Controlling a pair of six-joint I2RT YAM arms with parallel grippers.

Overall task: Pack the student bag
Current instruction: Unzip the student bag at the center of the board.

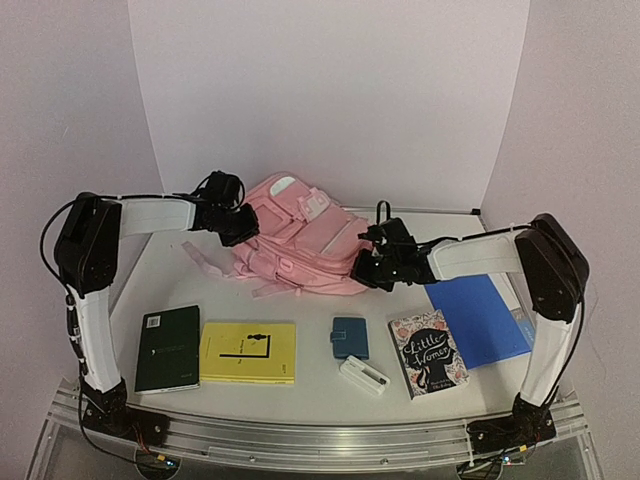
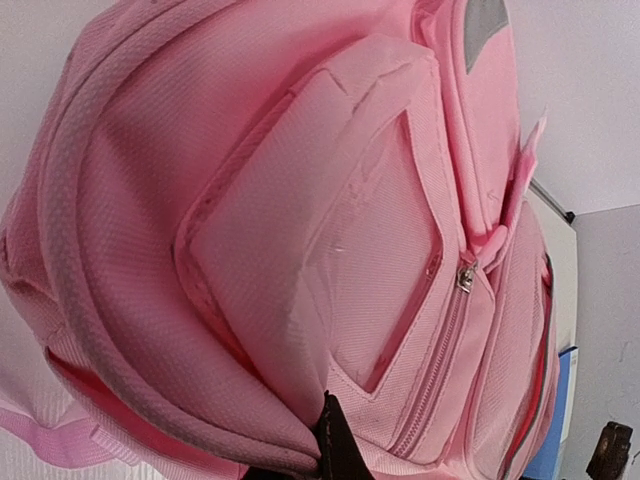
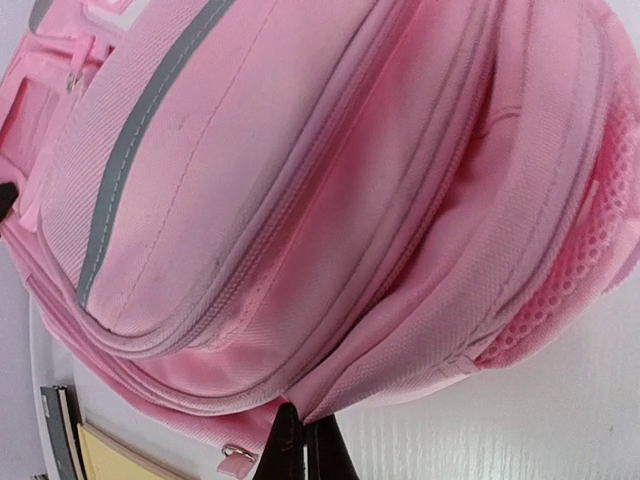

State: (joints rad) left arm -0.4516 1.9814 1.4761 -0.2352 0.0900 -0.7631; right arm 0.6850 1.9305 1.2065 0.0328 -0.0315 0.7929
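The student bag (image 1: 300, 235), a large pink backpack, lies on its side at the back middle of the table. My left gripper (image 1: 240, 225) is at the bag's left end, shut on a fold of its pink fabric. In the left wrist view the bag (image 2: 300, 200) fills the frame and the left gripper (image 2: 328, 440) pinches cloth below a front pocket. My right gripper (image 1: 366, 262) is at the bag's right end. In the right wrist view the right gripper (image 3: 306, 432) is shut on the lower seam of the bag (image 3: 330, 180), just above the tabletop.
Along the front of the table lie a dark green notebook (image 1: 168, 347), a yellow book (image 1: 248, 352), a small blue case (image 1: 350, 337), a white flat object (image 1: 363, 375) and a "Little Women" book (image 1: 428, 352). A blue folder (image 1: 480, 318) lies under the right arm.
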